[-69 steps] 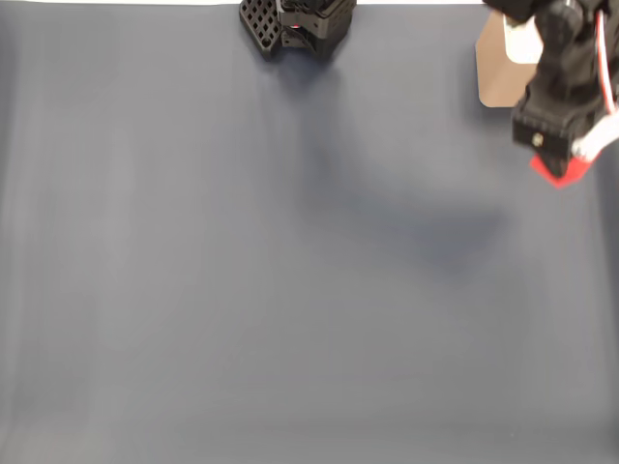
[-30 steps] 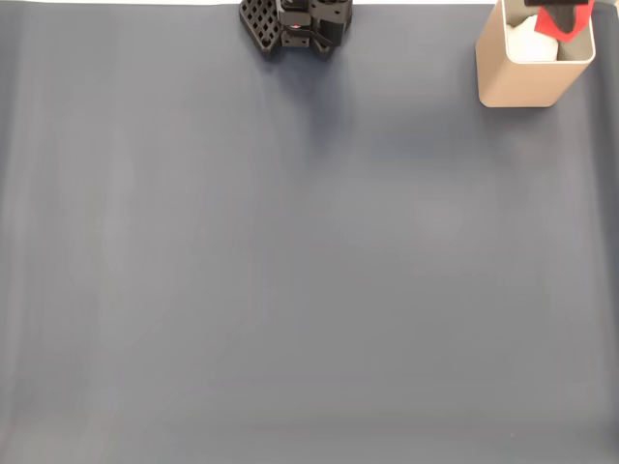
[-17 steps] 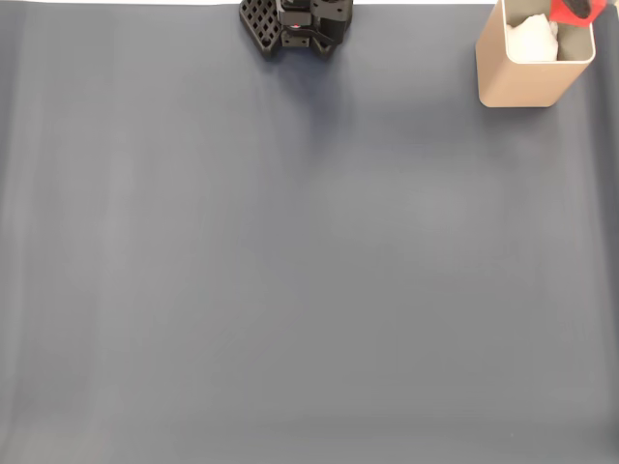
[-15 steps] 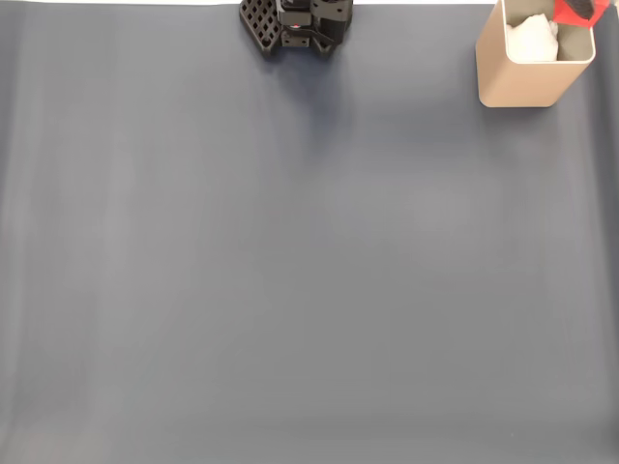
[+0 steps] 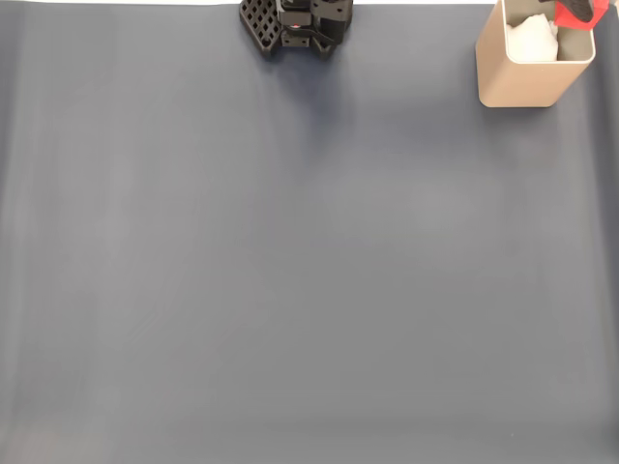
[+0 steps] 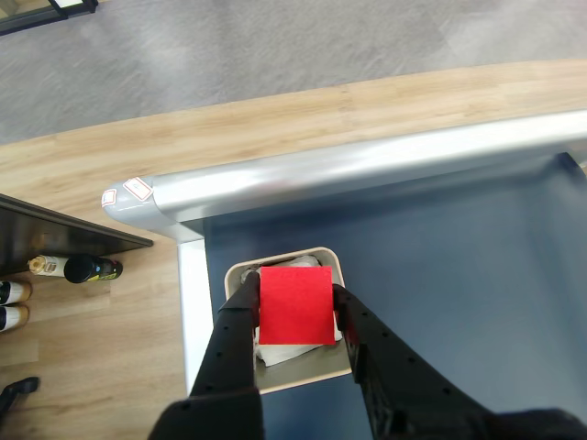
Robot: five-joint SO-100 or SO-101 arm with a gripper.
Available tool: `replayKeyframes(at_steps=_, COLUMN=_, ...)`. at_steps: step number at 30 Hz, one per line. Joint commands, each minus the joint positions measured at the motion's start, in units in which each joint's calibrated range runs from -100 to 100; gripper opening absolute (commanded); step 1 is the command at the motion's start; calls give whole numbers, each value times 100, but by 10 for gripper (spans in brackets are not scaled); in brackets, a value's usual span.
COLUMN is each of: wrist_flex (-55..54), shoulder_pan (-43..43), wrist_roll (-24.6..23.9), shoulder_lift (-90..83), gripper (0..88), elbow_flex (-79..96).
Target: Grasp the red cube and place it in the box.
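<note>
The red cube (image 6: 295,304) sat clamped between the two black fingers (image 6: 240,316) of the gripper (image 6: 294,295), one finger pressed against each side of it, with its flat top face turned to the wrist camera. In that wrist view it hung directly above the open mouth of the box (image 6: 303,376), whose tan rim framed it on the far side and along the near edge; something white and crumpled (image 6: 280,354) lay inside the box beneath the cube. How high the cube stood over the rim could not be told from this angle.

In the fixed view the box (image 5: 522,82) stood at the top right corner of the dark blue-grey mat (image 5: 290,261), and a small piece of the red cube (image 5: 574,11) showed at the upper edge of the frame, over the right part of the box's opening, with the white material (image 5: 532,41) visible to its left inside the walls. A second arm's black gripper showed at the top middle of the mat, well apart from the box.

Beyond the mat in the wrist view ran a silver table edge (image 6: 348,174), then a wooden floor (image 6: 83,183) with a few bottles (image 6: 73,268) beside a dark shelf at the left.
</note>
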Motion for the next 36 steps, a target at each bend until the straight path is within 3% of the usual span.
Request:
replayKeyframes(at_steps=1, wrist_flex=-107, shoulder_pan=-12, wrist_roll=-49, shoulder_lift=-223, gripper=4, elbow_flex=-16)
replayKeyframes(at_steps=11, wrist_flex=-99, shoulder_pan=-41, wrist_roll=-195, shoulder_lift=-405, gripper=47, elbow_flex=148)
replayKeyframes(at_steps=20, wrist_flex=-50, shoulder_pan=-34, wrist_roll=-357, shoulder_lift=-388, gripper=244, elbow_flex=148)
replayKeyframes(at_steps=36, wrist_flex=8, shoulder_pan=-34, wrist_roll=-293, shoulder_lift=-405, gripper=259, elbow_flex=139)
